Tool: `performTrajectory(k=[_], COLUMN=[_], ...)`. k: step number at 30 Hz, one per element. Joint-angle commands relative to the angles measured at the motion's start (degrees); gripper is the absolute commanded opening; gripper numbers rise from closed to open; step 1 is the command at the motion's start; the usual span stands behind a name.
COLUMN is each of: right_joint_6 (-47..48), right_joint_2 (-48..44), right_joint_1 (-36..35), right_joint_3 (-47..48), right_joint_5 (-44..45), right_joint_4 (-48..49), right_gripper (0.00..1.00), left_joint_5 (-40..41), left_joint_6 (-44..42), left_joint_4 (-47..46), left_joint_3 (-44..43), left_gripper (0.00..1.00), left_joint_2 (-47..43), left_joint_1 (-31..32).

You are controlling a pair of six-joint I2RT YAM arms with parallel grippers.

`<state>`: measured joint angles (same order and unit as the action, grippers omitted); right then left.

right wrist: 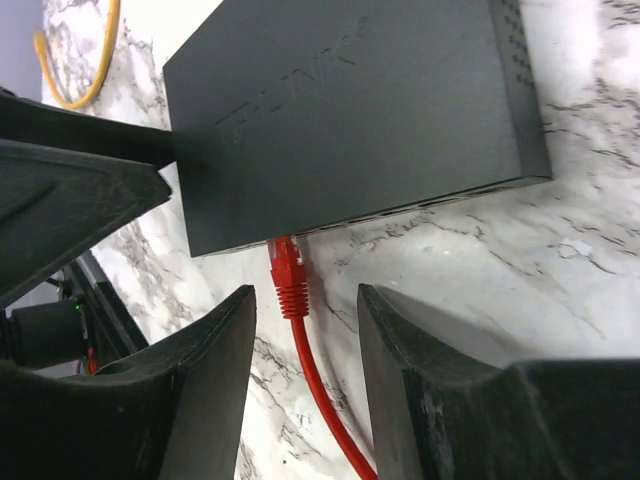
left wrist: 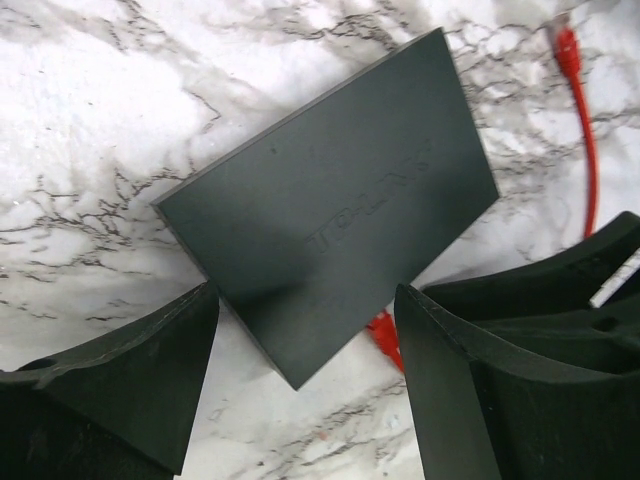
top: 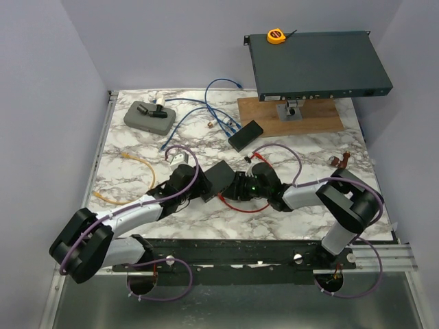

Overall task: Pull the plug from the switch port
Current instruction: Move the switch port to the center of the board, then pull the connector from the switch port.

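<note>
A small black switch [top: 221, 178] lies flat on the marble table between my two grippers. In the right wrist view a red plug [right wrist: 288, 275] sits in a port on the near side of the switch [right wrist: 350, 110], and its red cable [right wrist: 325, 400] runs back toward the camera. My right gripper [right wrist: 305, 310] is open, with one finger on each side of the plug's boot and gaps on both sides. My left gripper [left wrist: 305, 340] is open around one corner of the switch [left wrist: 330, 200] without touching it. The plug [left wrist: 383, 335] peeks out beside that corner.
A second black box [top: 245, 135] lies behind. A large rack switch [top: 315, 65] stands on a wooden board [top: 322, 116] at the back right, with a yellow tape measure [top: 276, 35] on top. A grey case [top: 147, 115], blue cables [top: 212, 113] and a yellow cable [top: 130, 161] lie to the left.
</note>
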<state>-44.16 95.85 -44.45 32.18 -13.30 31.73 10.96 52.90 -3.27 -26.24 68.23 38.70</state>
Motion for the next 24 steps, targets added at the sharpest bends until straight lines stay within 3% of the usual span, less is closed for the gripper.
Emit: performTrajectory(k=[1,24], right_joint_6=[-0.54,-11.59], right_joint_2=[3.09,10.75], right_joint_1=[0.03,0.06], right_joint_3=[0.61,1.55], right_joint_5=[-5.22,-7.18], right_joint_4=[2.70,9.10], right_gripper=[0.47,0.33], left_joint_5=[0.01,-0.43], left_joint_6=[-0.11,-0.51], left_joint_4=[-0.07,-3.89], left_joint_3=[-0.23,2.28], left_gripper=[0.70,0.67], left_joint_2=[1.67,3.18], left_joint_1=[-0.14,-0.17])
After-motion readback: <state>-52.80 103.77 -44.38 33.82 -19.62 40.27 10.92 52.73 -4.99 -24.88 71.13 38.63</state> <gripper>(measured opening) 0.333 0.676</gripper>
